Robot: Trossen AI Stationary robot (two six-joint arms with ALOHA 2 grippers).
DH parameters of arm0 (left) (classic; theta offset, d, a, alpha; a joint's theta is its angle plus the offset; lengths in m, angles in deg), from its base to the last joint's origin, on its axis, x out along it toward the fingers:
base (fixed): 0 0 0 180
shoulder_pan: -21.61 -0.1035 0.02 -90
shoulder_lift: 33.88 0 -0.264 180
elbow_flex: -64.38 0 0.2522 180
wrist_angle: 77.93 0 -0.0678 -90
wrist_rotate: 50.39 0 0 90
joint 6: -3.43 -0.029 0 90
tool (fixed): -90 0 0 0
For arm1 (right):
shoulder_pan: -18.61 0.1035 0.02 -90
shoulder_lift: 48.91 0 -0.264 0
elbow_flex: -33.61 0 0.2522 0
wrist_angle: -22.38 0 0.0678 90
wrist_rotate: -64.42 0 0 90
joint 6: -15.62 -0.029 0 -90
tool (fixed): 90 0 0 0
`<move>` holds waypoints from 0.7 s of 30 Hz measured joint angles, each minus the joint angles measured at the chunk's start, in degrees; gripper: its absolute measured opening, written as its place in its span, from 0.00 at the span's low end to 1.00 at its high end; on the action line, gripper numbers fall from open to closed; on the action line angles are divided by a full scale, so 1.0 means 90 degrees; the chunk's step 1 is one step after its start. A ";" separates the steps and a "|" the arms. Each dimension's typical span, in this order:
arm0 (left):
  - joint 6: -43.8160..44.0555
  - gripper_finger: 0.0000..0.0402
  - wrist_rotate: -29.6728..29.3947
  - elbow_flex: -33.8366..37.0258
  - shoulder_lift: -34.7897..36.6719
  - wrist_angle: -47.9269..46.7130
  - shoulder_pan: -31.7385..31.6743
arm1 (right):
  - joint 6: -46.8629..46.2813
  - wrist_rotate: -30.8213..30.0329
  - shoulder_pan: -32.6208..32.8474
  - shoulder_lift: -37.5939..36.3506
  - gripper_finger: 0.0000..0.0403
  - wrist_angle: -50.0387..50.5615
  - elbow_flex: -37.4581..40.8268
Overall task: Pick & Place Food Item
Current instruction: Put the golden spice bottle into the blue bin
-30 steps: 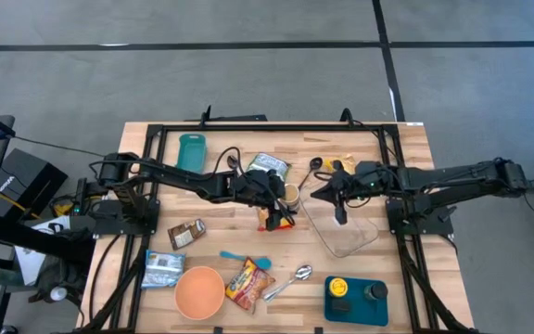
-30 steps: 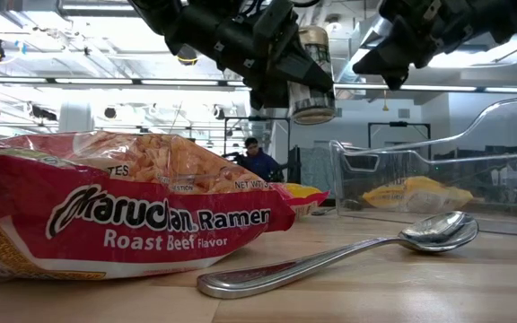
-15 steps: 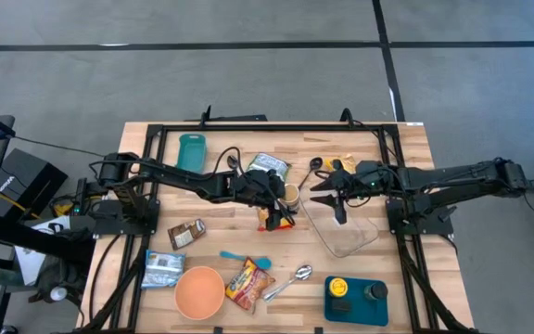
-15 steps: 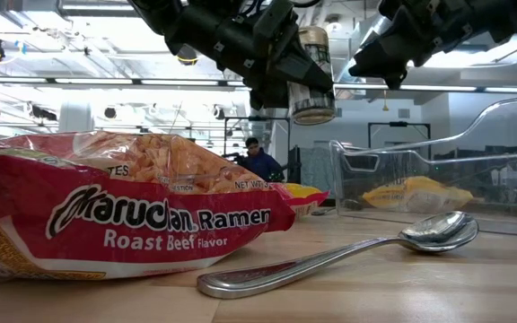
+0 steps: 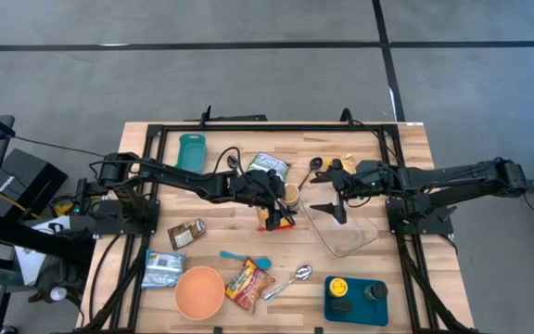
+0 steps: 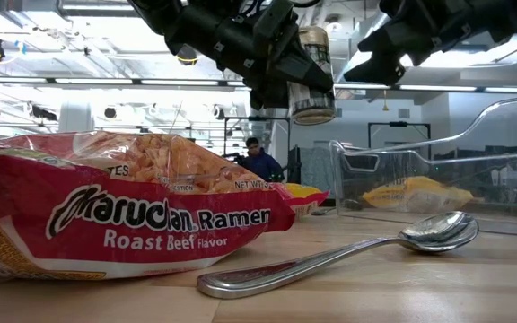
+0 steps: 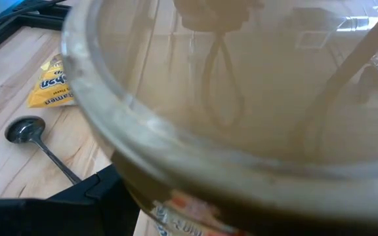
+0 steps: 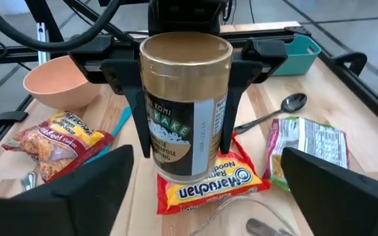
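Observation:
A brown jar [image 8: 186, 105] with a gold top and a dark label hangs upright above a yellow noodle pack [image 8: 209, 183] near the table's middle. My left gripper [image 5: 281, 195] reaches in from the table's left and is shut on the jar [image 5: 290, 193]. My right gripper [image 5: 323, 193] stands just right of the jar at about the same height, facing it with its fingers [image 8: 90, 190] spread wide and nothing between them. In the low view the jar [image 6: 312, 76] hangs well above the tabletop. It fills the left wrist view [image 7: 241, 118]. My left gripper pinches the jar's two opposite sides [image 8: 146, 108] between its two fingers [image 8: 135, 105], which run down most of the jar's height. The fingers slant down from the table's left. The jar stands upright, lifted clear of the noodle pack and the table.
A clear plastic container [image 5: 341, 227] lies under my right gripper. Around it are a green pack [image 5: 267, 165], a teal bin [image 5: 191, 150], a pink bowl [image 5: 199, 292], a red ramen pack [image 5: 248, 283], a metal spoon [image 5: 290, 280] and a blue tray [image 5: 355, 299].
My right gripper has opened from shut to wide while staying where it was. The left gripper and the jar have kept still.

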 joint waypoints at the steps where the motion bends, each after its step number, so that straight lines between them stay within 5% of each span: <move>1: 0.0000 0.71 0.0000 0.0002 0.0001 0.0000 0.0000 | -0.0018 0.0000 0.0000 0.0000 0.97 -0.0050 0.0000; 21: -0.0163 0.71 -0.0005 0.0005 0.0006 0.0202 0.0000 | -0.0028 0.0300 -0.0052 0.1230 0.95 -0.1795 -0.0002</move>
